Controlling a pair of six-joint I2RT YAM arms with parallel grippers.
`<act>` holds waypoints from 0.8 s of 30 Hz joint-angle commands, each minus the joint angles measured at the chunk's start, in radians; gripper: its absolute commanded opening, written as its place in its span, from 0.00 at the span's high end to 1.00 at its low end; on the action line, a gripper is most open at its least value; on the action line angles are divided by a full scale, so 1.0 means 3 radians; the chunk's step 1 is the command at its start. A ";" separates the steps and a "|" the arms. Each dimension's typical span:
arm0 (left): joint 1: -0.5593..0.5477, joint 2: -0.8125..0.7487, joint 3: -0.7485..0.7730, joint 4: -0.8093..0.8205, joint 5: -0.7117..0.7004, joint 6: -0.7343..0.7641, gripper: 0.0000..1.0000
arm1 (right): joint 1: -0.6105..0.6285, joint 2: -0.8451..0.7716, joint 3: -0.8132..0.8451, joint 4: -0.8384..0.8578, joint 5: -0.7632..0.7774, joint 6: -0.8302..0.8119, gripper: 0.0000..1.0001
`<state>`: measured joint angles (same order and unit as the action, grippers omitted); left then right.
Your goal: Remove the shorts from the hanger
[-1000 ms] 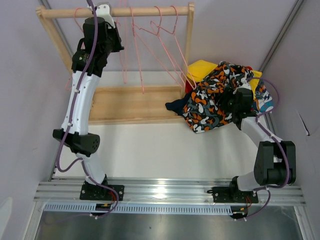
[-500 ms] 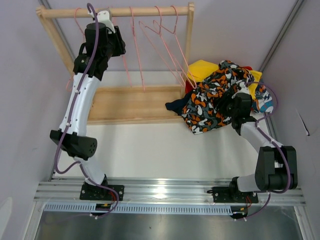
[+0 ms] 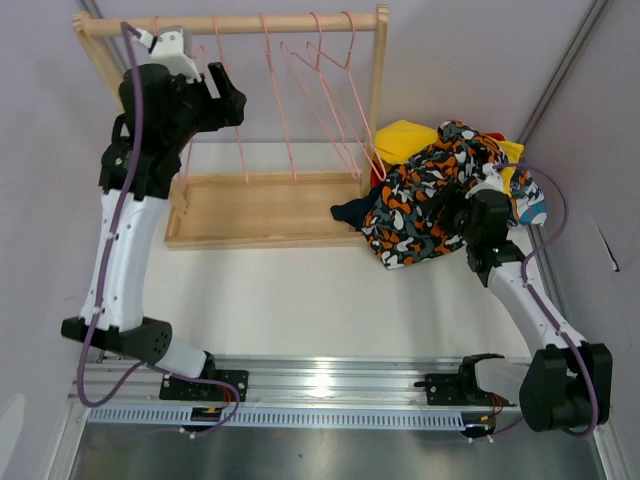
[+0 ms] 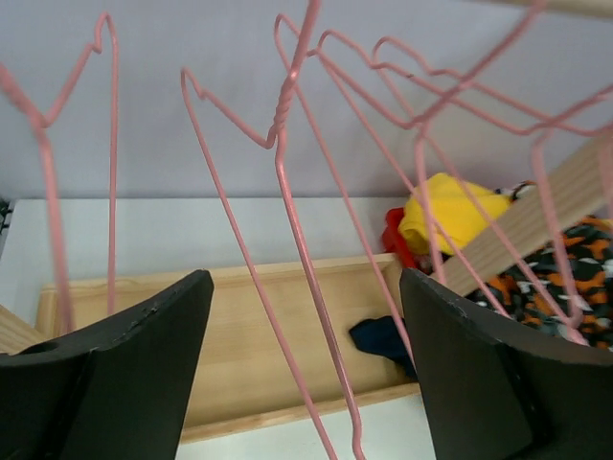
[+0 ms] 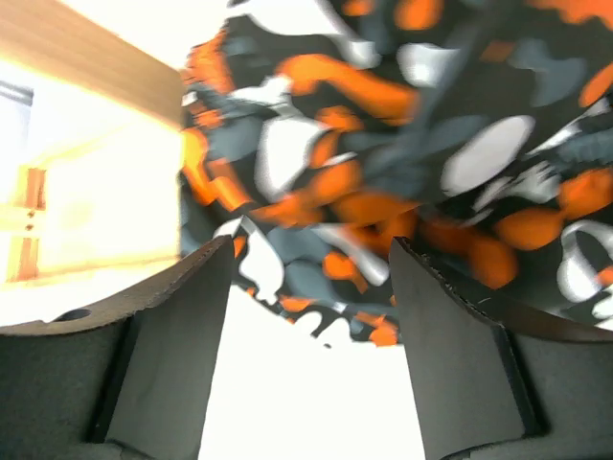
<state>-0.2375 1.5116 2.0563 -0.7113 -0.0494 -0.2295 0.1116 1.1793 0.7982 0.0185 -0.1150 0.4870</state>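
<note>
The white table [image 3: 300,300] carries a wooden rack [image 3: 260,210] on its far left. To the right of the rack's base, all the shorts lie in one heap [image 3: 440,190]. The camouflage pair [image 3: 420,200] is spread on top. The yellow pair [image 3: 405,138] shows behind it, against the rack's right post, and a navy pair [image 3: 348,212] pokes out at the left onto the edge of the base.

Pink wire hangers [image 4: 281,134] hang from the rail. My left gripper [image 3: 222,98] is up among them, well apart from the heap. Its jaws are spread wide, with one hanger wire passing between them ungripped.

My right gripper [image 5: 311,278] faces the camouflage cloth just ahead of its fingertips, jaws parted and clamping nothing.
</note>
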 commanded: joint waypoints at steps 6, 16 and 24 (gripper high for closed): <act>-0.0021 -0.1243 -0.0651 -0.0125 0.0487 0.0013 0.01 | 0.0252 -0.0730 0.0427 -0.0909 0.0087 -0.0089 0.26; -0.0021 -0.2793 -0.2068 -0.0283 0.0742 -0.0089 0.01 | 0.0891 -0.1389 0.2017 -0.1989 -0.0403 -0.0227 0.01; -0.0205 -0.3198 -0.2078 -0.0539 0.0523 -0.0064 0.01 | 0.0825 -0.1752 0.2467 -0.2178 -0.0972 0.0049 0.00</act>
<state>-0.2893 0.5632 1.4456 -0.8589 0.1265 -0.2382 0.3725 0.6468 1.5234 -0.5491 -0.3206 0.4610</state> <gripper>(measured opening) 0.993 0.993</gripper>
